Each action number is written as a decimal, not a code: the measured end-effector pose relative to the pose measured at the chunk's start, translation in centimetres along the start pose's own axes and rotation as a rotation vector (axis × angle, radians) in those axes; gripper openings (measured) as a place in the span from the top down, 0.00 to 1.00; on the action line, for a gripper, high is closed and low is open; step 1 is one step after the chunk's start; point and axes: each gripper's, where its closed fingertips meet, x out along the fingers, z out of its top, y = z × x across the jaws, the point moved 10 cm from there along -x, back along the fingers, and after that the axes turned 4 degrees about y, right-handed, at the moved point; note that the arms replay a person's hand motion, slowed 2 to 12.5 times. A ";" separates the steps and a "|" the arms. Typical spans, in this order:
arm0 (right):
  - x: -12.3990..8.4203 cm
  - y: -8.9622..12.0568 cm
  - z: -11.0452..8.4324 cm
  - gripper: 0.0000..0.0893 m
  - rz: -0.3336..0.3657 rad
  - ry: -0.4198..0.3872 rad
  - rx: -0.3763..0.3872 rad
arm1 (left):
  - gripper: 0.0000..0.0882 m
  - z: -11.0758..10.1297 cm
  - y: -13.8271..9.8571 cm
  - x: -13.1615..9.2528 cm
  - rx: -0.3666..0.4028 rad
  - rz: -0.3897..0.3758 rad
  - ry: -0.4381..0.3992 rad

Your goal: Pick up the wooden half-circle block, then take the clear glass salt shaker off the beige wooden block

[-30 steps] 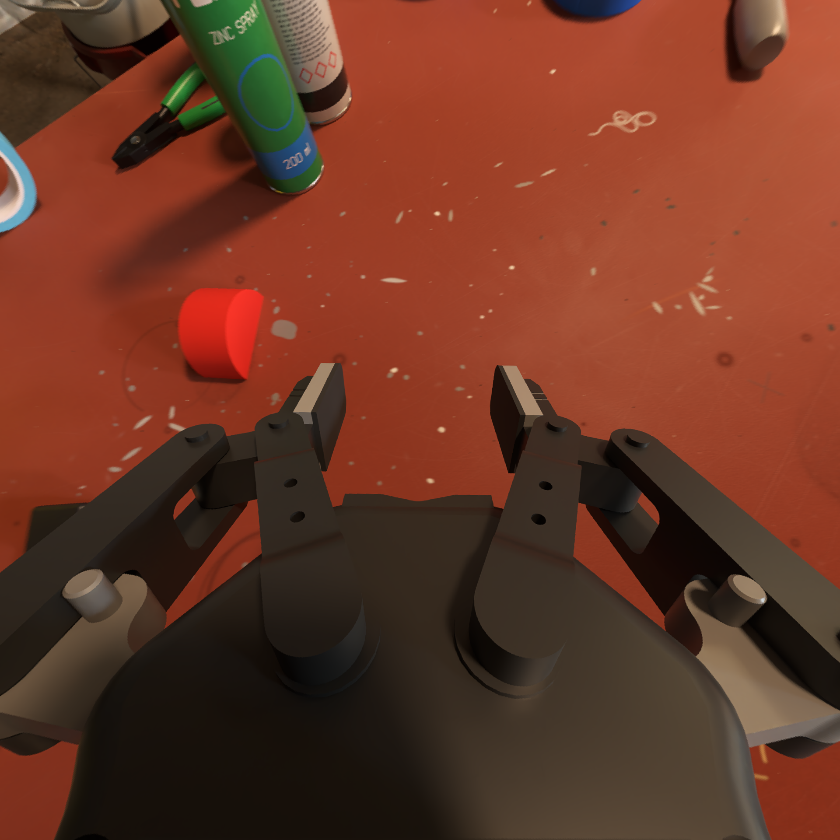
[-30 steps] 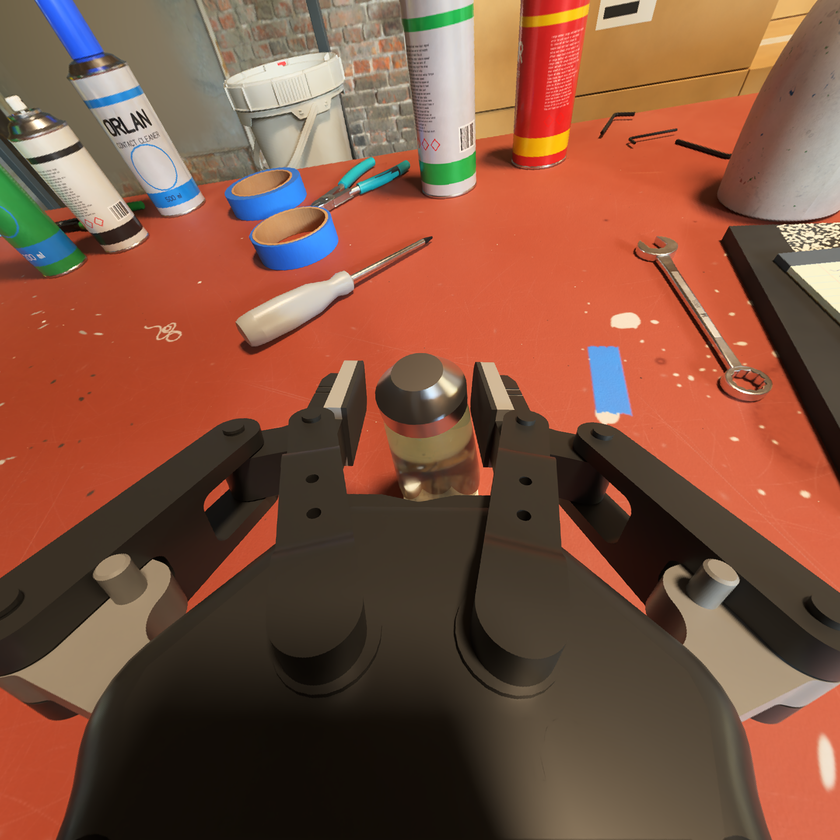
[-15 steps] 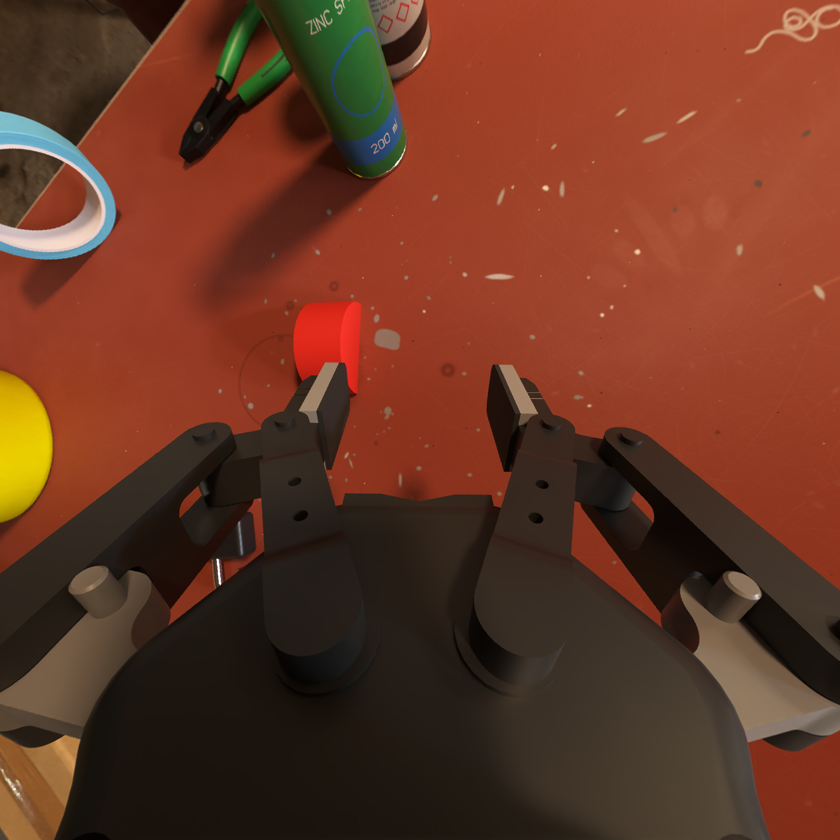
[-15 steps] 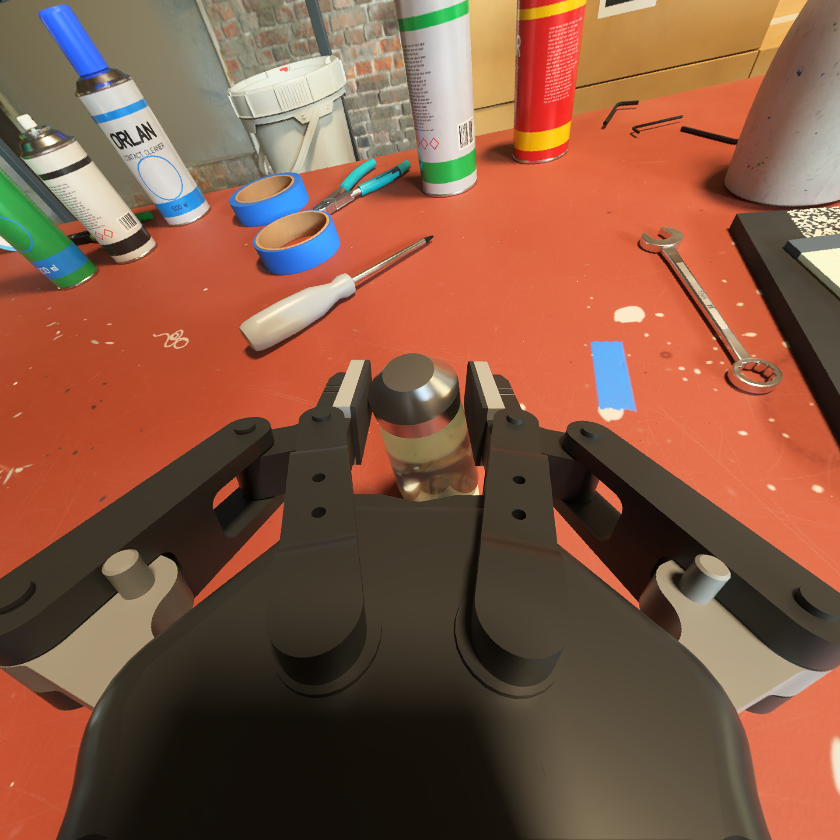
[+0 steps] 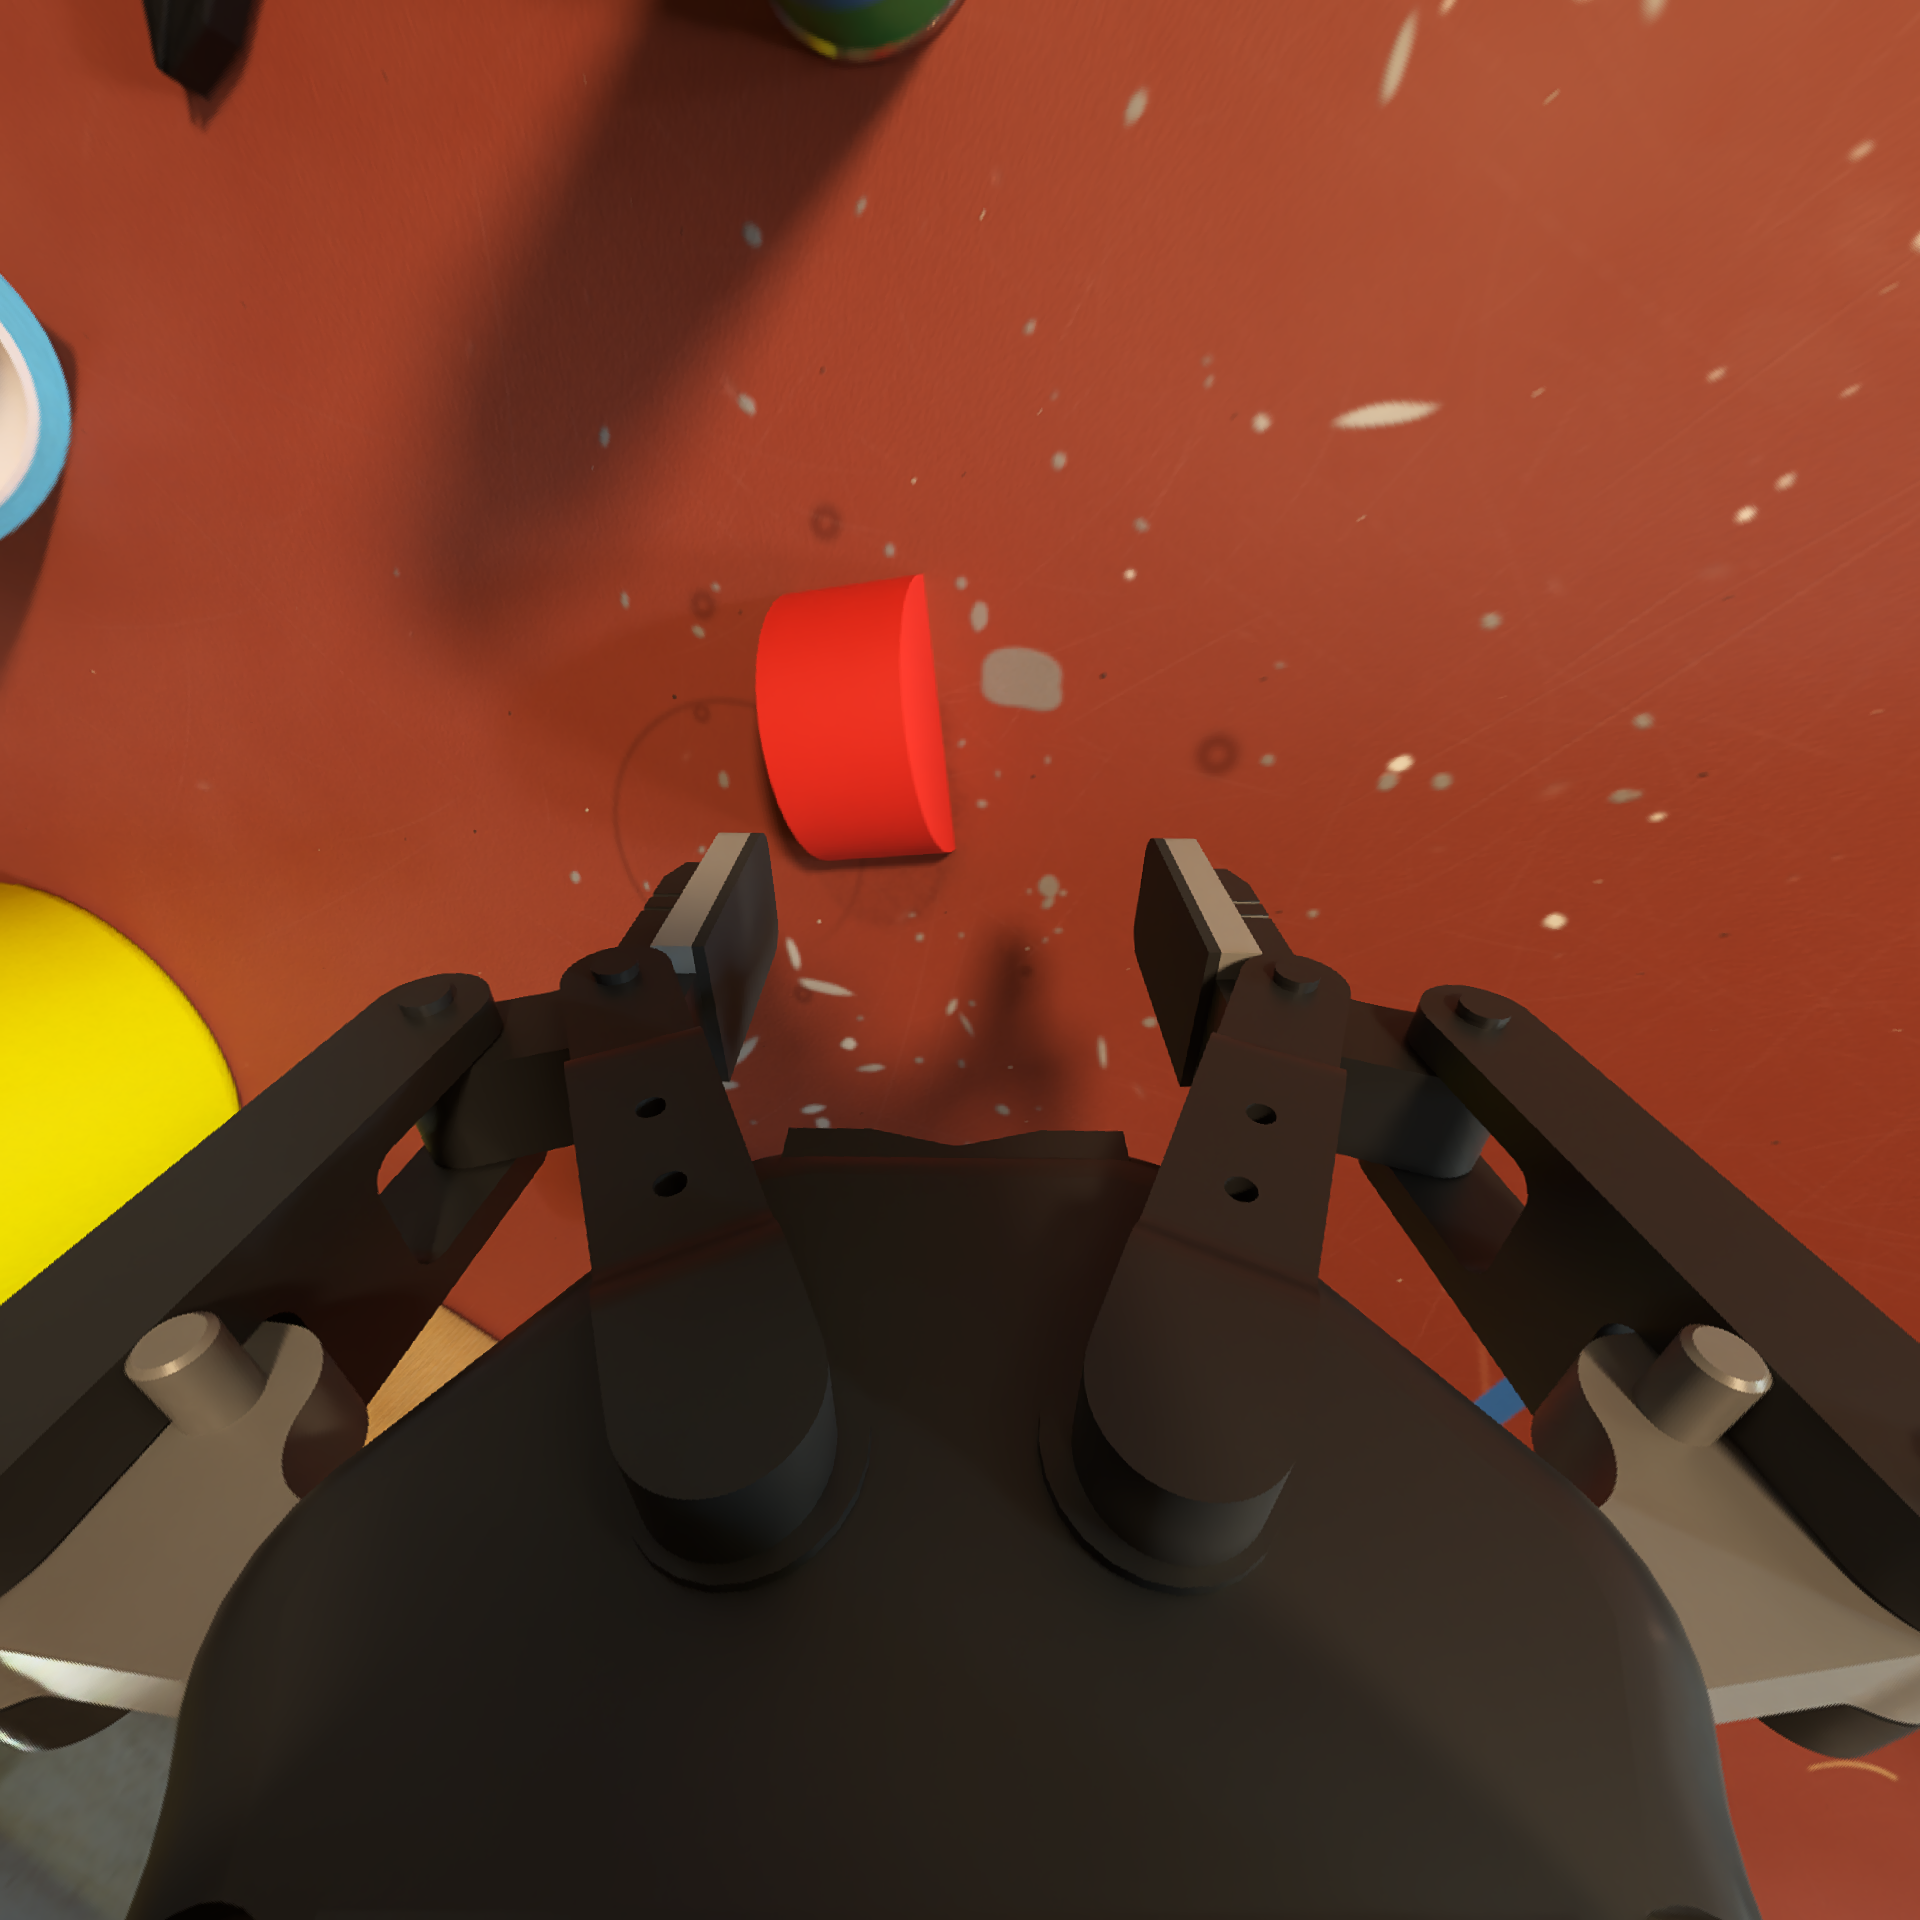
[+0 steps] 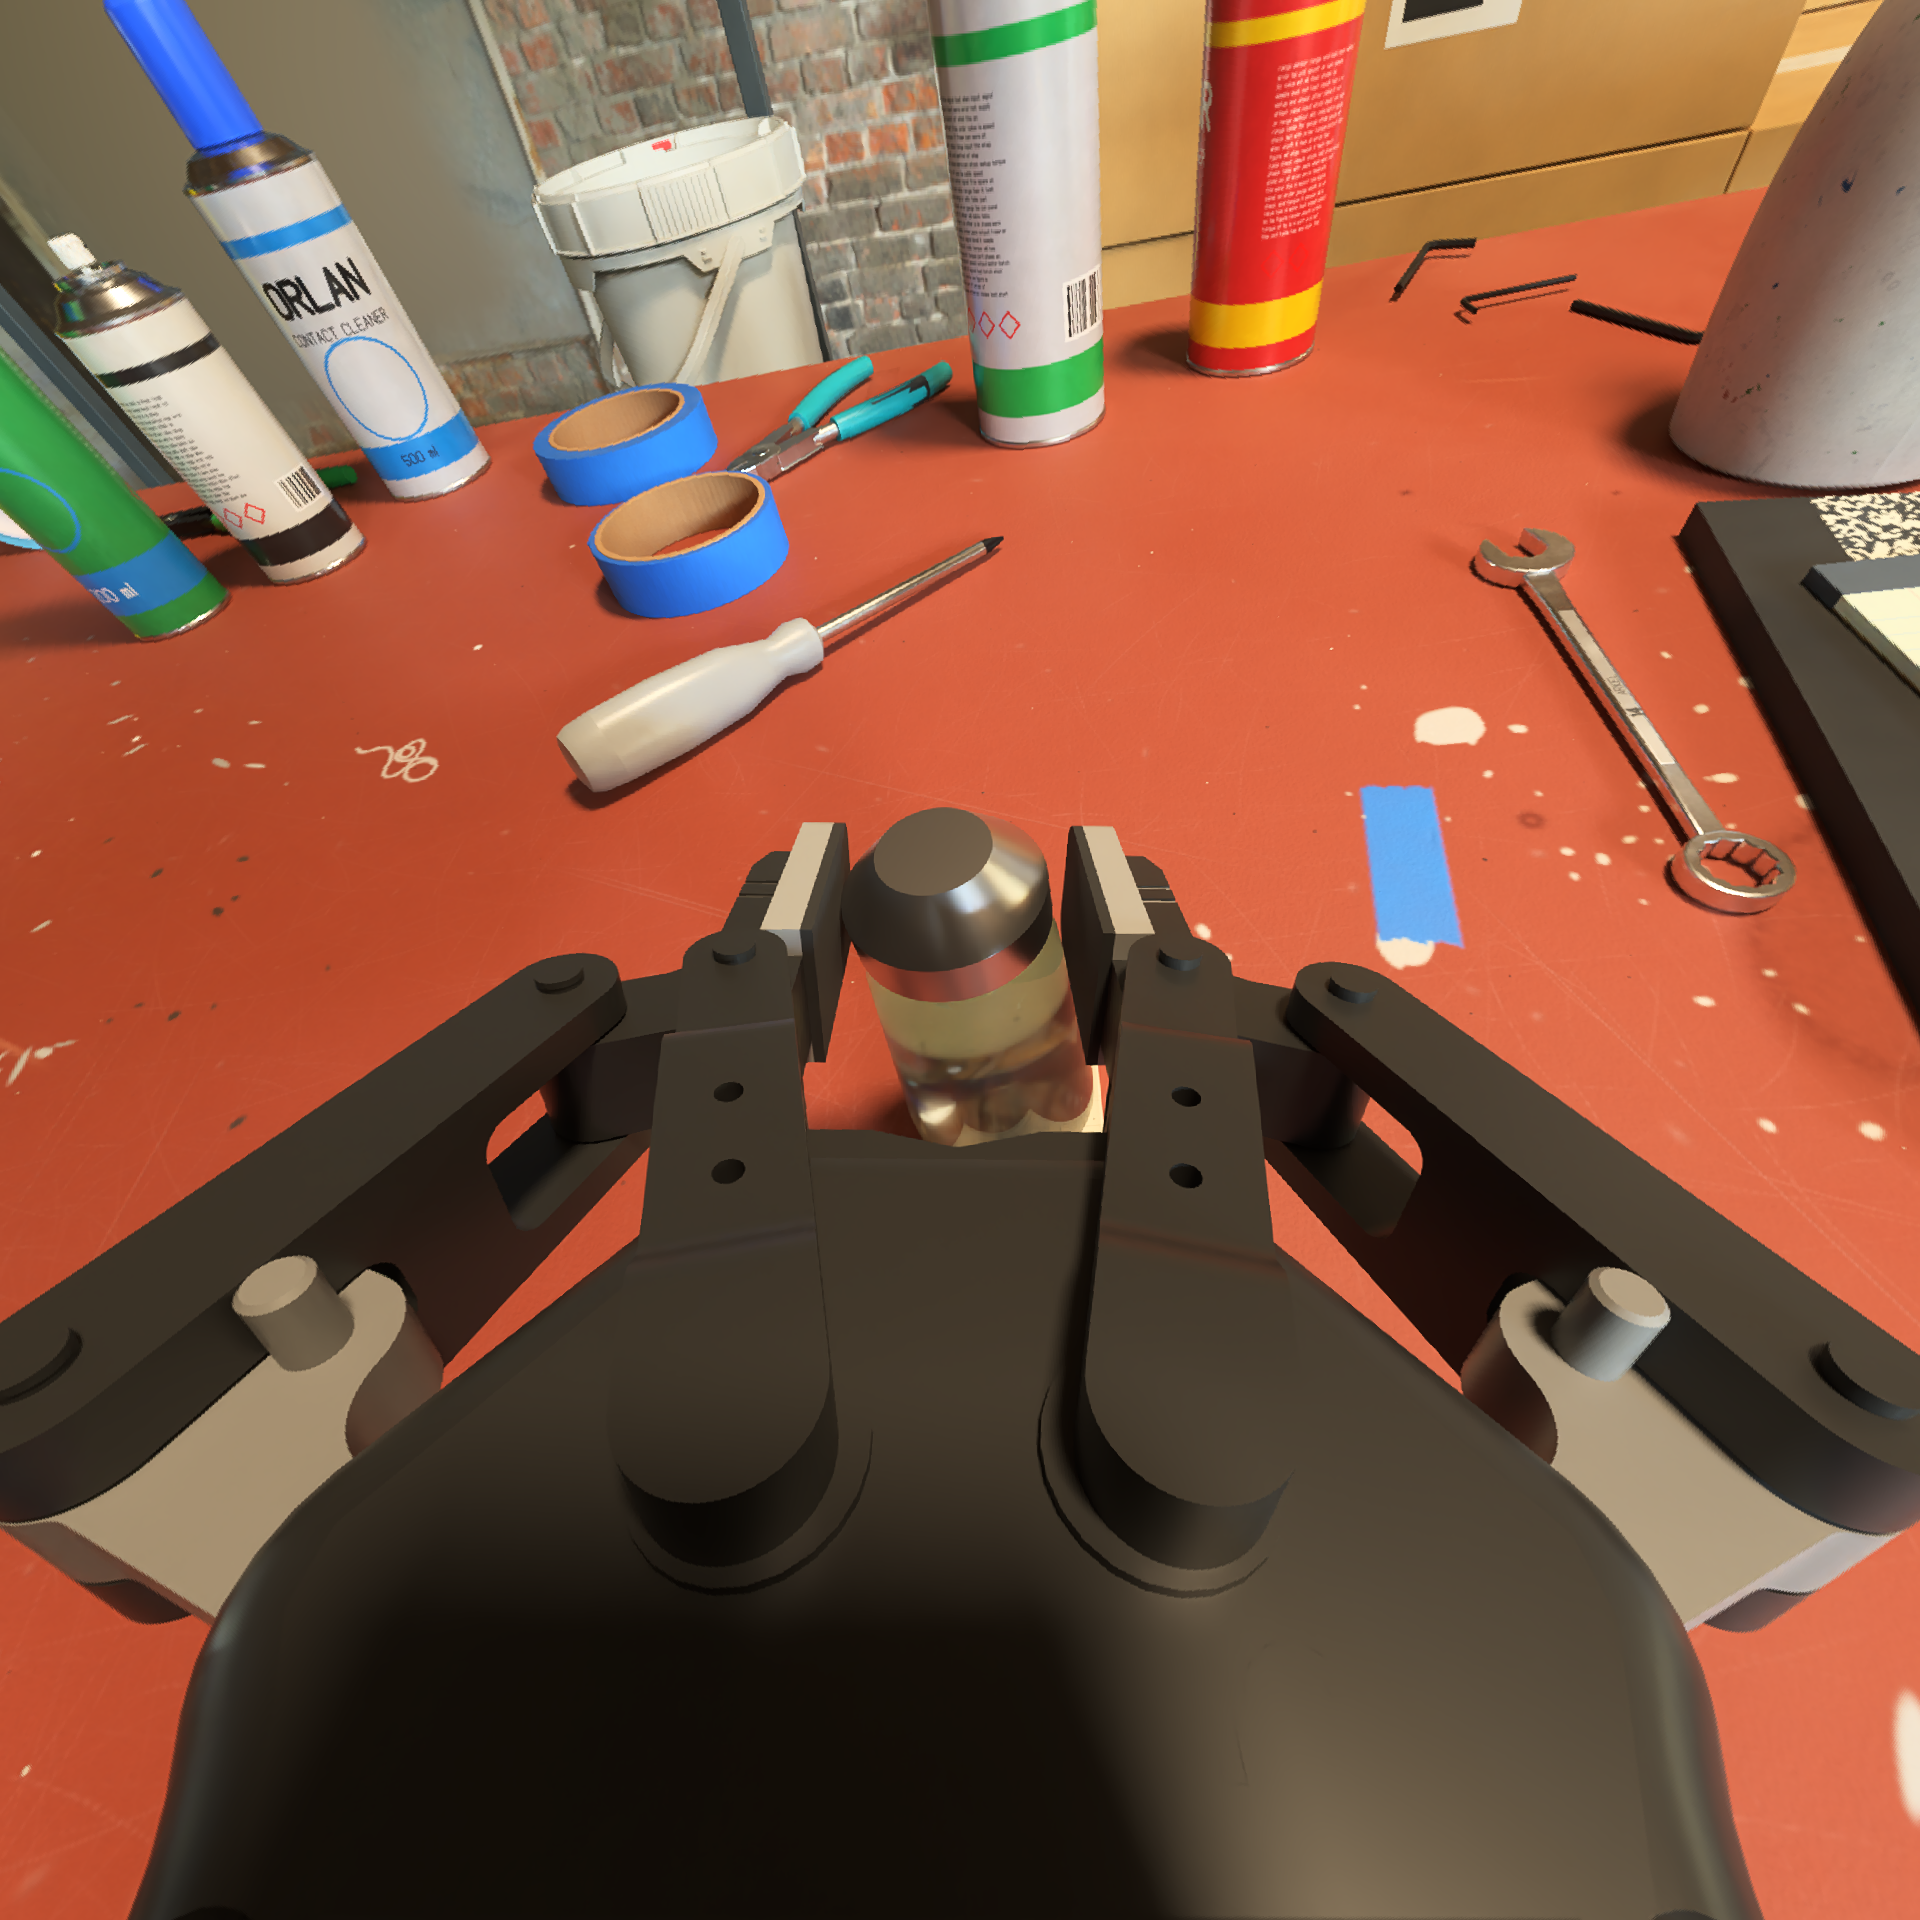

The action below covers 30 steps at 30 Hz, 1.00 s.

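The half-circle block is red and lies on the red-brown table, just beyond my left gripper. That gripper is open and empty, and the block sits ahead of the gap, nearer the left finger. In the right wrist view the clear glass salt shaker with a metal cap stands upright between the fingers of my right gripper. The pads stand on both sides of it, not yet pressing on it. A sliver of the beige block shows under the shaker; the rest is hidden by the gripper.
Left view: a yellow round object, light-blue tape and a green can's base. Right view: a screwdriver, blue tape rolls, spray cans, a wrench and a black tray.
My left gripper has swung left and down over the red block, which now lies ahead of the finger gap. My right fingers have closed in slightly around the salt shaker, not yet onto it.
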 end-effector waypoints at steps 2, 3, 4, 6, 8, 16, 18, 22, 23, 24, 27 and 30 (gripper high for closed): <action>0.0 0.0 0.0 0.59 -0.001 0.001 -0.004 | 0.29 0.3 0.6 0.7 0.005 0.000 0.044; 0.0 0.0 0.0 0.59 -0.002 0.001 -0.006 | 0.29 0.4 0.9 1.1 0.003 -0.002 0.063; -0.1 0.0 0.0 0.59 -0.002 0.001 -0.008 | 0.29 0.5 1.1 1.5 -0.001 -0.005 0.081; -0.1 0.0 0.0 0.59 -0.003 0.001 -0.010 | 0.28 0.8 1.6 2.2 -0.010 -0.014 0.115; -0.1 0.0 0.0 0.59 -0.004 0.001 -0.013 | 0.28 1.0 2.0 2.8 -0.020 -0.023 0.149; -0.3 -0.1 -0.1 0.59 -0.006 0.001 -0.015 | 0.30 1.7 3.2 4.9 -0.062 -0.038 0.233; -0.3 -0.2 -0.1 0.59 -0.006 0.001 -0.015 | 0.32 2.0 3.3 5.2 -0.071 -0.044 0.239; -0.4 -0.3 -0.1 0.59 -0.007 0.000 -0.011 | 0.33 2.4 3.5 5.8 -0.092 -0.052 0.248; -0.4 -0.3 -0.1 0.59 -0.007 0.000 -0.010 | 0.33 2.5 3.5 5.9 -0.096 -0.053 0.253; -0.4 -0.3 -0.1 0.59 -0.007 -0.001 -0.009 | 0.33 2.6 3.6 6.0 -0.099 -0.055 0.258; -0.4 -0.4 -0.1 0.59 -0.006 -0.001 -0.006 | 0.33 2.7 3.6 6.5 -0.103 -0.058 0.279; -0.3 -0.5 -0.1 0.59 -0.004 -0.001 -0.003 | 0.34 2.8 3.6 6.9 -0.105 -0.063 0.300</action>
